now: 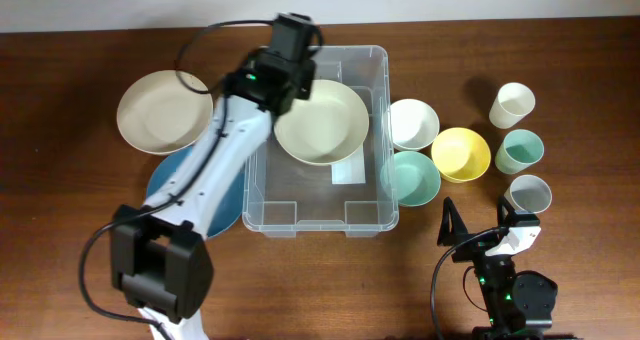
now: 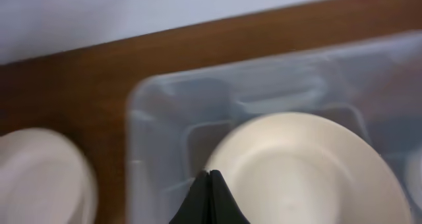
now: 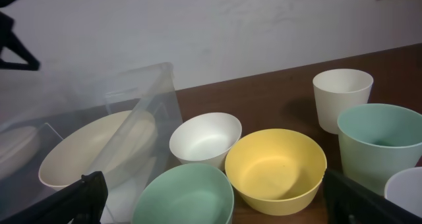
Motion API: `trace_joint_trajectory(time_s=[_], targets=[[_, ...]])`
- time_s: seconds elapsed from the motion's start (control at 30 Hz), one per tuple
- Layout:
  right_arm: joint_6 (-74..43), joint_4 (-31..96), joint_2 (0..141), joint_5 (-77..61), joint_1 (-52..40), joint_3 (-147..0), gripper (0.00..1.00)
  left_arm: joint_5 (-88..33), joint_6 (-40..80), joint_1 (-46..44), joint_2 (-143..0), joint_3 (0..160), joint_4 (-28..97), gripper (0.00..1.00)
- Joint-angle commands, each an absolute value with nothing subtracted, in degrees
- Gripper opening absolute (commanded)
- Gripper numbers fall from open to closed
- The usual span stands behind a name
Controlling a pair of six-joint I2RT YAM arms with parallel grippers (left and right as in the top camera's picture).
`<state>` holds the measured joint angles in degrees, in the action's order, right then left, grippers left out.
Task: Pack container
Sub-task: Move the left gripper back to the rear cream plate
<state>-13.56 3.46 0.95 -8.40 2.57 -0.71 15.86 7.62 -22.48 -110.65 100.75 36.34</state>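
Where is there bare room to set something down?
Bare wood before the container, between left arm and right arm. Inside it, the near half before the cream plate. Crowded right of it: bowls and cups.

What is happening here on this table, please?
The left gripper is shut on nothing, above a cream plate in the clear container. The right gripper is open and touches nothing. Bowls and cups stand beside the container, not yet packed.

The clear rectangular plastic container point(image 1: 290, 195) sits upright mid-table point(image 1: 80, 40), white label point(image 1: 348, 172) on its base.
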Motion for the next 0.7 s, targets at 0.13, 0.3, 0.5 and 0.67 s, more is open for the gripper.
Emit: trace_joint_trajectory(time_s=[0.13,0.3,0.5,0.67], targets=[[-14.0,3.66,0.64,-8.34,2.26,-0.32,0.99,14.24,22.81,-2.63,-108.77,101.41,38.28,0.02],[-14.0,3.66,0.64,-8.34,2.26,-0.32,0.99,6.31,23.81,9.72,-108.88,101.3,41.95,0.68],[-14.0,3.66,0.64,-8.34,2.26,-0.32,0.99,3.01,23.77,14.94,-111.13,100.07,44.23,0.71],[-13.98,3.68,0.64,-8.34,2.26,-0.32,0.99,2.92,23.79,15.46,-118.28,99.79,43.77,0.74]])
